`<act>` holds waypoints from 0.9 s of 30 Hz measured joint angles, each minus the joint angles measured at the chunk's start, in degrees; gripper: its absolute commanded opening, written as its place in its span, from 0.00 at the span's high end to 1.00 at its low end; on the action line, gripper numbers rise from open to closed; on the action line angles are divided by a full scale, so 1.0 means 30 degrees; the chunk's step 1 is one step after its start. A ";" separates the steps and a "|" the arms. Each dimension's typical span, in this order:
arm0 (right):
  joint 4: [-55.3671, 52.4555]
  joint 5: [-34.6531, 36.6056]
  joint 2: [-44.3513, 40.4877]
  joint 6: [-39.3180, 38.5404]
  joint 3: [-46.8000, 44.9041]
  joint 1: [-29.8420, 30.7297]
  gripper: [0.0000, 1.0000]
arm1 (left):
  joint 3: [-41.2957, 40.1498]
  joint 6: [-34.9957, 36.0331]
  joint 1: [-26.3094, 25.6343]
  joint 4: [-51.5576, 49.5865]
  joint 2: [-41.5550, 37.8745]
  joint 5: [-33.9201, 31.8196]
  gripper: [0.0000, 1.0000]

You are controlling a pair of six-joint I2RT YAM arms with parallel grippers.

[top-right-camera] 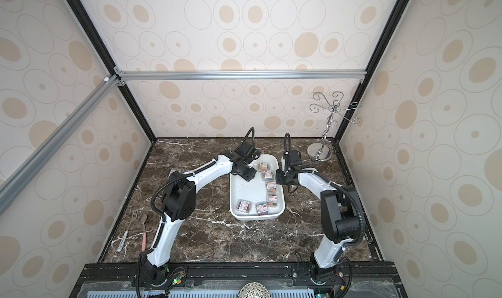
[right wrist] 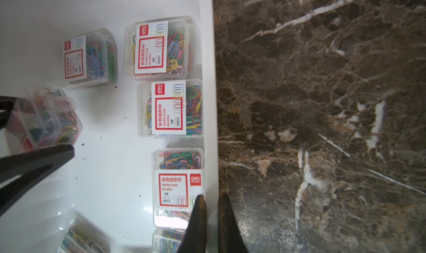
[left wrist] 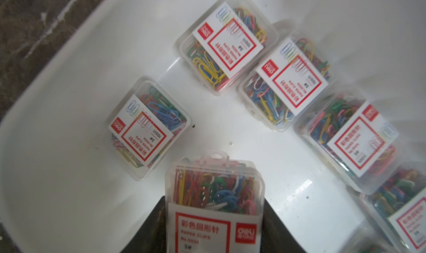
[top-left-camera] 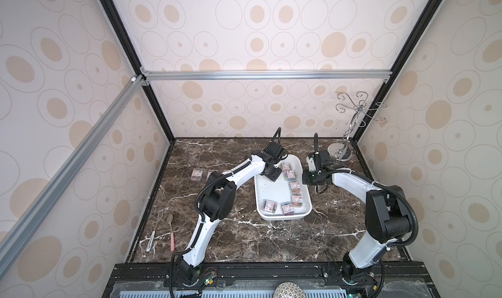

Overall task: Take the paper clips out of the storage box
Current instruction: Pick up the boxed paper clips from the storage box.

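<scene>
The dark veined marble worktop (top-left-camera: 231,242) sits inside patterned walls, with the storage box (top-left-camera: 267,190) near its middle. In both top views, six packs of paper clips (top-left-camera: 294,186) lie along the tray's right side and near end. The boxes already out (top-left-camera: 197,173) sit on the stone to the left. The left pincer (top-left-camera: 272,176) reaches down into the tray, and the right pincer (top-left-camera: 308,178) is beside its right rim.

In the left wrist view, the left pincer clamps the held box (left wrist: 214,194) across its two long side walls, label up.

In the right wrist view, the right pincer's tips are drawn together at the tray's right rim. They may be nipping that rim, but the blur leaves it unclear.

These boxes look light, stiff and smooth-sided, so likely slippery, and the loose clips inside will shift. The snap lid with its hang tab could pop under a hard squeeze. The safest hold is probably across the long walls, below the lid.
</scene>
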 measured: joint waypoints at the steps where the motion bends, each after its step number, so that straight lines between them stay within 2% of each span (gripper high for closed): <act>1: 0.0000 0.0000 0.0000 0.0000 0.0000 0.0000 0.92 | 0.0146 0.0000 0.0000 -0.0015 -0.0138 0.0007 0.47; 18: 0.0248 0.0000 -0.0066 0.0000 -0.0197 -0.0015 0.92 | 0.2412 0.0000 0.0568 -0.1253 -0.0328 -0.0517 0.48; 22: 0.0299 -0.0007 -0.0080 -0.0007 -0.0240 -0.0022 0.92 | 0.1807 0.0000 0.1013 -0.1260 -0.0707 -0.0699 0.48; 27: 0.0313 -0.0051 -0.0087 -0.0007 -0.0255 -0.0066 0.93 | -0.0255 -0.0022 0.1770 -0.1005 -0.2317 -0.0954 0.48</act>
